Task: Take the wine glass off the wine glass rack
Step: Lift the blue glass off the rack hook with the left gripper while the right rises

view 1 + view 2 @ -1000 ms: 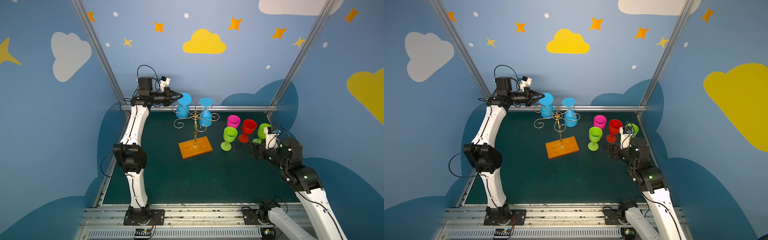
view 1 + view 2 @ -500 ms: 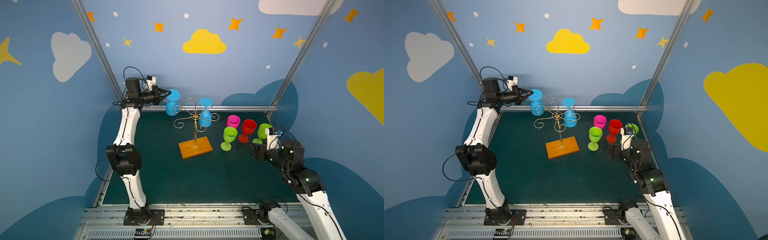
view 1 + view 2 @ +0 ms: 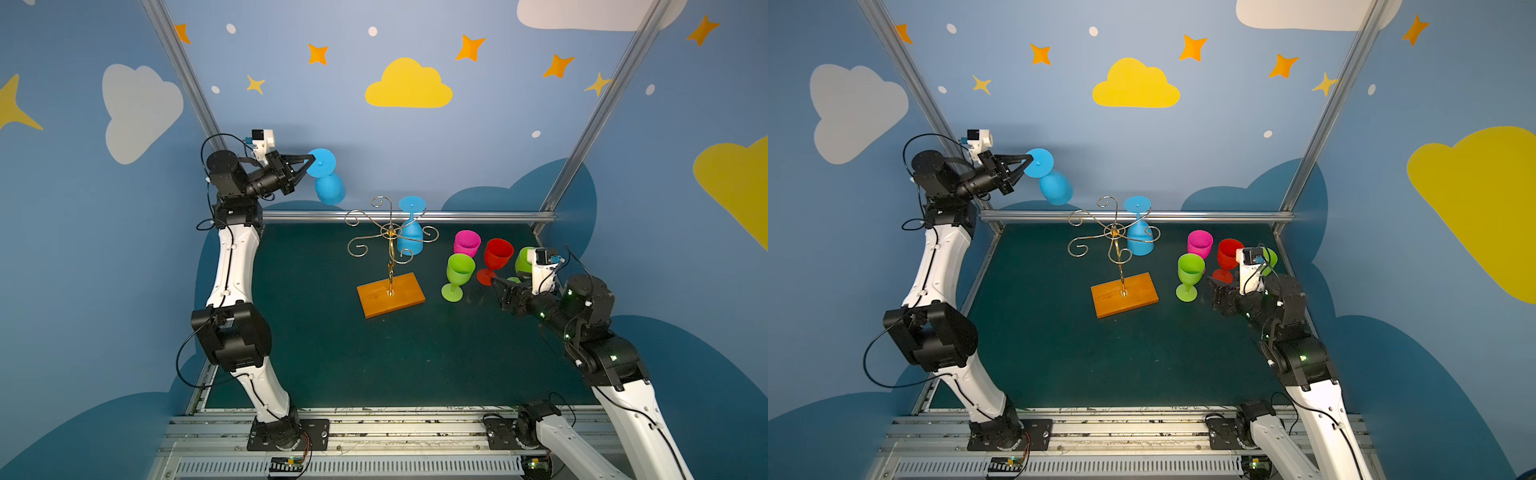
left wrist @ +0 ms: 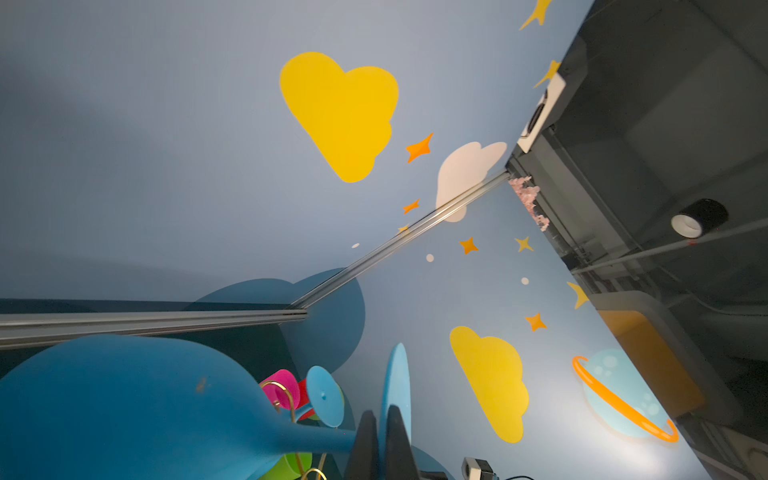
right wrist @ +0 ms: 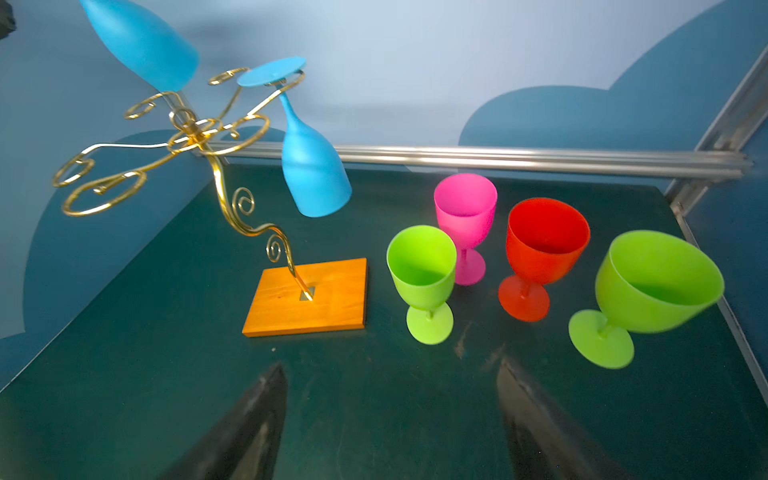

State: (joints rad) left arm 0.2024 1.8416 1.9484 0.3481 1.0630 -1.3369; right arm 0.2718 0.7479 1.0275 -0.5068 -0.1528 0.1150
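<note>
left hand [image 3: 309, 160] clamped on foot of blue wine glass [image 3: 330, 189], airborne at 10 o'clock off wine glass rack [image 3: 399, 297], apparently clear of its arms. right hand [image 5: 390, 365] spread wide, empty, 4 o'clock.

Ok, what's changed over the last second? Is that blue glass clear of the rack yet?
The left gripper, shut on the foot of the blue wine glass, has carried it leftward and up in both top views, off the wine glass rack and clear of its wire arms. Nothing was let go. Unchanged: the second blue glass hanging on the rack, the four upright glasses, and the open right gripper.
</note>
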